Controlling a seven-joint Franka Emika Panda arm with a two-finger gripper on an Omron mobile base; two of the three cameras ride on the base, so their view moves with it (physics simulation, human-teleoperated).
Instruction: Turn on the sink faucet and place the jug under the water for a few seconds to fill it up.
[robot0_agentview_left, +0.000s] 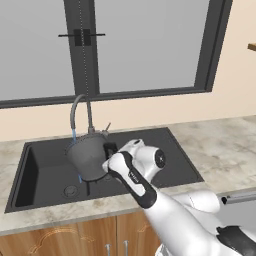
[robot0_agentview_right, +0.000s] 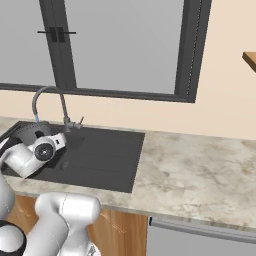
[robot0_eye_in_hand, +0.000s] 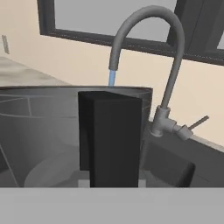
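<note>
While the sink (robot0_agentview_left: 165, 155) spreads wide and black below and ahead of the hand, the filling step looks to be the one under way. Rising just beyond the hand, the sink faucet (robot0_eye_in_hand: 168, 52) arches over, its spout mouth directly above the held vessel and its small lever (robot0_eye_in_hand: 197, 122) jutting off to the hand's far side. Held right at the hand is the jug (robot0_agentview_left: 86, 156), lifted clear of the basin floor with its open rim under the spout; its black handle (robot0_eye_in_hand: 109, 135) stands close against the hand camera. The gripper (robot0_agentview_left: 109, 152) appears to be pinching that handle, though the fingertips themselves are hidden behind it (so the clamp is a judgement from how the jug hangs). Smallest of all, the water (robot0_eye_in_hand: 112, 78) drops as a thin blue line from the spout into the jug's mouth. Next, I judge, the hand needs only to hold steady and level for a few seconds, keeping the rim centred under the stream.
</note>
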